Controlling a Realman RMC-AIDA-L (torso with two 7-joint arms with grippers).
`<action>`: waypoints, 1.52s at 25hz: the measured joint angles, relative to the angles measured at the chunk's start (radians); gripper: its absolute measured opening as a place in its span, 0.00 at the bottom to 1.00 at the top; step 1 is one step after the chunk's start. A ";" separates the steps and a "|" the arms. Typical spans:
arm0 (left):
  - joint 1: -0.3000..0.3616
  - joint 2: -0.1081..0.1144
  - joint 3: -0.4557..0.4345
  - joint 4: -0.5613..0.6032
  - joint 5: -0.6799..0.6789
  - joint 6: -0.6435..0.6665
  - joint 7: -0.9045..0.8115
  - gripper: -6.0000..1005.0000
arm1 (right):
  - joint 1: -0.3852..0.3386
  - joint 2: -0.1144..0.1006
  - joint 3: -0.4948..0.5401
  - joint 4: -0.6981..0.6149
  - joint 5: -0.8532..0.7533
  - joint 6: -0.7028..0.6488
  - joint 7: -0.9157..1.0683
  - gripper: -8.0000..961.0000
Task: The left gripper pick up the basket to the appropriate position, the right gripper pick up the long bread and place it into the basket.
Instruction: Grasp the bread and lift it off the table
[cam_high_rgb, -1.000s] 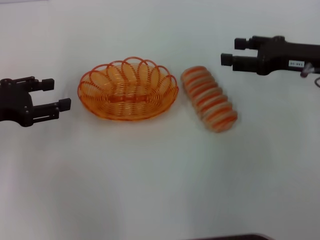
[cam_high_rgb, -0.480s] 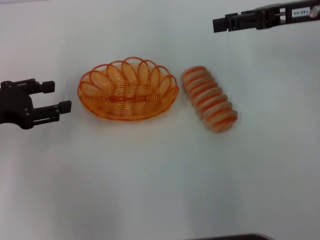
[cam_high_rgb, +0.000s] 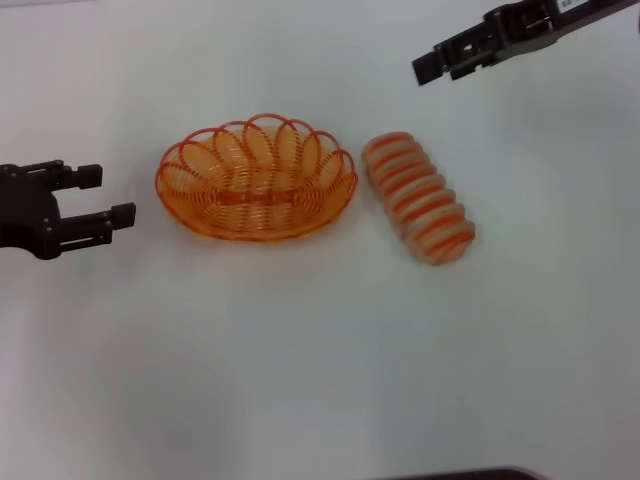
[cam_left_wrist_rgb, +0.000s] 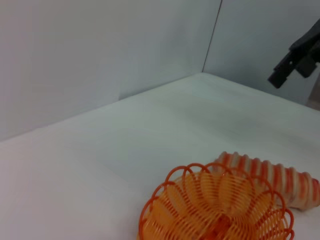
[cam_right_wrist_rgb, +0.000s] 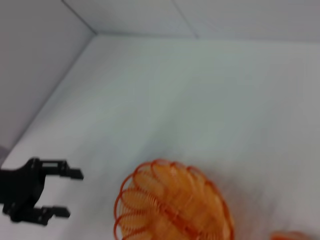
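Resting untouched mid-worktop: basket (cam_high_rgb: 256, 179) and long bread (cam_high_rgb: 419, 198). Left gripper (cam_high_rgb: 100, 201), fingers apart, waits beside the basket; right gripper (cam_high_rgb: 430, 65), also open, hovers toward the far edge.

A plain white counter (cam_high_rgb: 320, 360) fills the head view from edge to edge, matte and evenly lit, with only soft, faint shadows on it. At its near edge, low in the head view, a thin dark strip (cam_high_rgb: 460, 474) shows; what it is cannot be told. Both wrist views show the counter closed in by pale grey-white walls. In the left wrist view 2 wall panels (cam_left_wrist_rgb: 100, 55) meet at a dark vertical seam (cam_left_wrist_rgb: 212, 35) that runs down to the counter's far corner. In the right wrist view a side wall (cam_right_wrist_rgb: 30, 65) and a back wall (cam_right_wrist_rgb: 240, 15) meet the counter along straight edges.
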 joint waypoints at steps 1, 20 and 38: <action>0.000 0.000 -0.001 0.000 0.002 0.000 -0.002 0.70 | 0.011 0.003 0.000 0.000 -0.012 -0.012 0.010 0.82; -0.002 0.003 -0.013 0.003 0.023 -0.018 -0.007 0.70 | 0.109 0.058 -0.169 0.023 -0.300 0.051 0.239 0.97; -0.003 -0.001 -0.002 -0.003 0.034 -0.017 -0.004 0.70 | 0.191 0.071 -0.287 0.198 -0.377 0.142 0.324 1.00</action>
